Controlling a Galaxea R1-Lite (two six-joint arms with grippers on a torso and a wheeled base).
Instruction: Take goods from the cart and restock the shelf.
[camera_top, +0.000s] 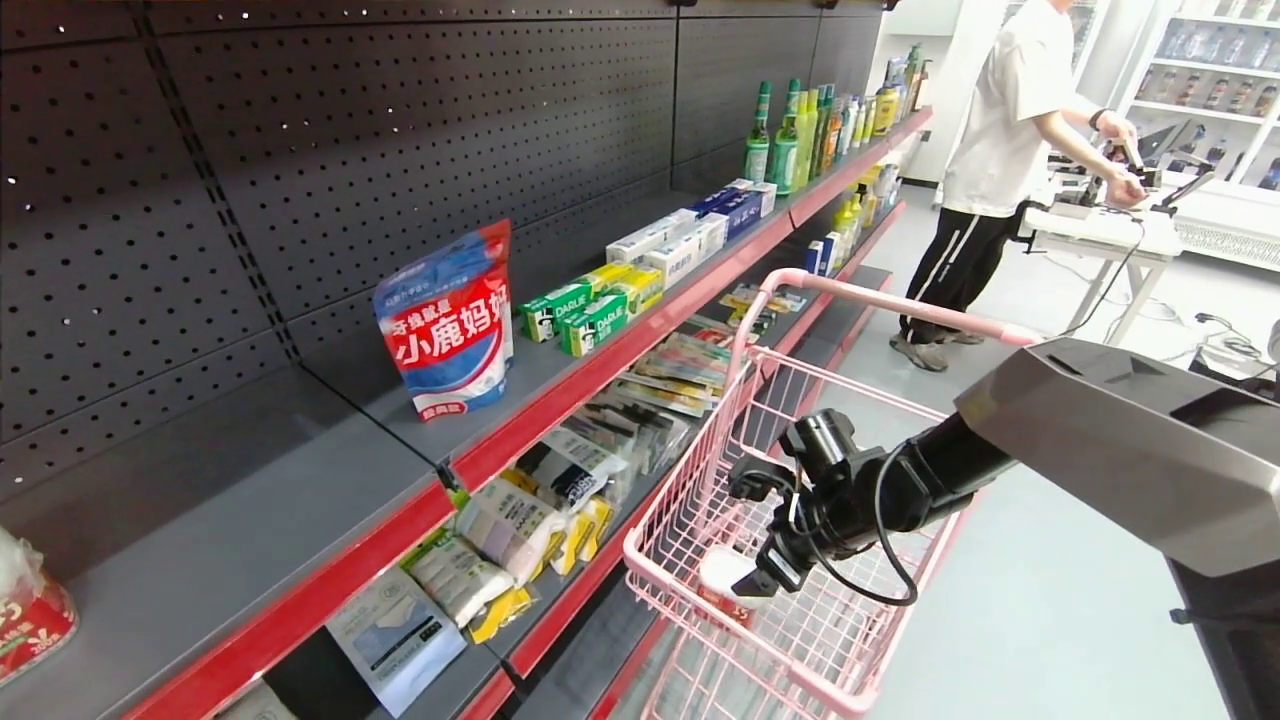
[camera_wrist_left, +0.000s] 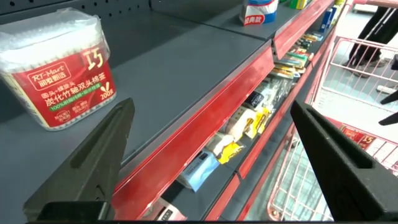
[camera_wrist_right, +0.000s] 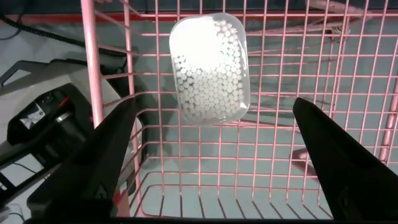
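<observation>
Pink wire cart (camera_top: 640, 560) stands just beside the shelf (camera_top: 250, 540), and a clear tub of cotton swabs (camera_wrist_right: 211, 68) sits in its basket on the wire floor, lid up. The right gripper (camera_wrist_right: 214, 107) hangs inside the cart directly over this tub with its fingers spread wide and holding nothing. Seen from the wrist, the tub lies between the two fingers but farther down, touching neither of them.

A second tub (camera_wrist_left: 59, 68), the same kind with a red label, stands upright on the grey top board of the shelf, at its left end. The left gripper (camera_wrist_left: 211, 106) hovers by the shelf's red front edge, also wide open and empty. The second tub is outside the gap, near one finger and apart from it.

Farther along the same board stand a blue and red bag (camera_top: 450, 320) and, beyond it, green toothpaste boxes (camera_top: 590, 305).
</observation>
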